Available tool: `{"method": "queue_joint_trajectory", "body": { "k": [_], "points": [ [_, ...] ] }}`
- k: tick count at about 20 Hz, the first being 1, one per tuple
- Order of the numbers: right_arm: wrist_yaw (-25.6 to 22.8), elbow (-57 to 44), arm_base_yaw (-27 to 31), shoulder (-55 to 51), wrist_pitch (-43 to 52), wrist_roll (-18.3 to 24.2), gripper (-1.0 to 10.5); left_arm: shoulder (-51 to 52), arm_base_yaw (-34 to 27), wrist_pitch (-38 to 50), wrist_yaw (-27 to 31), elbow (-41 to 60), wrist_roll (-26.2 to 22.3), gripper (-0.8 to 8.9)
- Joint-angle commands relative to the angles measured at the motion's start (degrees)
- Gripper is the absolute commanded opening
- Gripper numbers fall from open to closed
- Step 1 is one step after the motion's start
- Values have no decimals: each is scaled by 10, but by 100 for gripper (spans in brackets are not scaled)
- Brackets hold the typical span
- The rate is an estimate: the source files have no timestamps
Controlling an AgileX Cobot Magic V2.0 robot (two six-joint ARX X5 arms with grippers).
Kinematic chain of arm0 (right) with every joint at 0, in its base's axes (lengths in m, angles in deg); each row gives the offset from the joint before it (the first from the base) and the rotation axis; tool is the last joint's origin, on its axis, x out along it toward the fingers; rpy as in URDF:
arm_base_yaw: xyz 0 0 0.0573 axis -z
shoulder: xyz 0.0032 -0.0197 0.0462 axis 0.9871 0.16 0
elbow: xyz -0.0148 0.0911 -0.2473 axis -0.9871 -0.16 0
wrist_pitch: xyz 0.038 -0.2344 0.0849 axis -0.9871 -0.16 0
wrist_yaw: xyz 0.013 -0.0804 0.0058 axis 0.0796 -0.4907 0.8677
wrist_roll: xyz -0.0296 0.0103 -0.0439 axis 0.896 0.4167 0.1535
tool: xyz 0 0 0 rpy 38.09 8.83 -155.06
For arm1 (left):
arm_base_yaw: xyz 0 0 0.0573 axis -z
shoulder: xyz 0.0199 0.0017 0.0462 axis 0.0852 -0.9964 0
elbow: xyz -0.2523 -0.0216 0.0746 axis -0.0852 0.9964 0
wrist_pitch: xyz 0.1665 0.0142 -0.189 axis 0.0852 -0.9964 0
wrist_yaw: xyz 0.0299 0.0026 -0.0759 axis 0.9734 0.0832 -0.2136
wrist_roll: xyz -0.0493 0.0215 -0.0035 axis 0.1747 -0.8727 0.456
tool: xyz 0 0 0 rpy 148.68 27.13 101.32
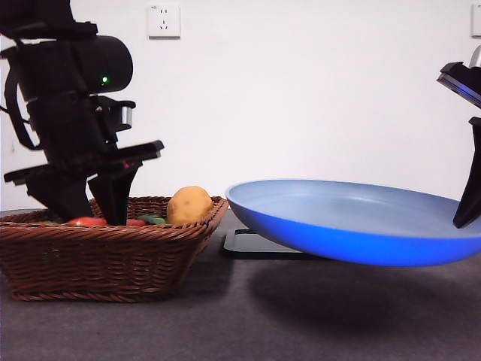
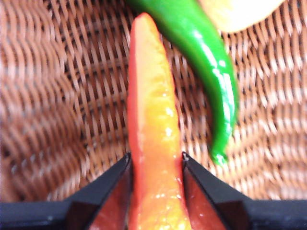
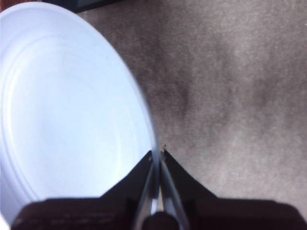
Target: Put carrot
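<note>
left wrist view: the carrot (image 2: pixel 152 143) lies on the weave of the wicker basket (image 2: pixel 57 96), its orange-red body running away from the camera between the two black jaws of the left gripper (image 2: pixel 156 160); a glossy green chili pepper (image 2: pixel 206 62) curves just beside it, and a pale yellow edge of the potato (image 2: pixel 240 12) shows at the frame corner.
front view: only a low red sliver of the carrot (image 1: pixel 89 221) shows above the rim of the basket (image 1: pixel 105 256); the potato (image 1: pixel 189 204) stands rounded at the basket's far side, with a bit of the green pepper (image 1: pixel 152 219) next to it.
left gripper state: jaws on either side of the carrot, touching its flanks, clamped on it.
left arm pose: big and dark, reaching steeply down into the basket, left gripper (image 1: pixel 90 207) tips below the rim.
right wrist view: the right gripper (image 3: pixel 157 158) pinches the thin rim of the blue plate (image 3: pixel 67 110), jaws together on it, over grey table cloth (image 3: pixel 230 96).
right arm pose: right gripper (image 1: pixel 467 214) at the frame edge, holding the plate (image 1: pixel 353 222) tilted and lifted off the table (image 1: pixel 240 316), its shadow beneath.
behind the plate: a flat black tray (image 1: pixel 252 244) lies on the table.
</note>
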Motion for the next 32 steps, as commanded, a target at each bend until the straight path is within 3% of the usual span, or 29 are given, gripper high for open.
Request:
{"method": "queue_joint_trajectory", "body": {
  "k": [1, 2, 4, 6, 7, 8, 12, 14, 19, 27, 32],
  "points": [
    [3, 6, -1, 4, 6, 10, 4, -10, 1, -71, -8, -72, -18, 125],
    [3, 6, -1, 4, 6, 13, 4, -10, 1, -116, -37, -113, -31, 125],
    [3, 6, -1, 4, 6, 13, 4, -10, 5, -170, -176, -201, -44, 125],
    [3, 6, -1, 4, 8, 13, 4, -10, 40, -159, -311, -249, -49, 125],
    [3, 6, -1, 4, 9, 13, 4, -10, 70, -146, -328, -254, -49, 125],
    [3, 6, -1, 4, 12, 13, 4, -10, 106, -140, -314, -254, -55, 125],
    [3, 6, -1, 4, 14, 8, 4, -12, 251, -127, -33, -254, -84, 125],
    [3, 6, -1, 4, 14, 8, 4, -19, 294, -100, 24, -254, -88, 125],
    [3, 6, -1, 4, 13, 2, 4, -74, 337, -65, 23, -254, -87, 125],
    [3, 6, -1, 4, 11, 2, 4, -141, 340, -72, 20, -254, -87, 128],
    [3, 6, -1, 4, 12, 0, 4, -141, 342, -73, 16, -254, -85, 288]
  ]
}}
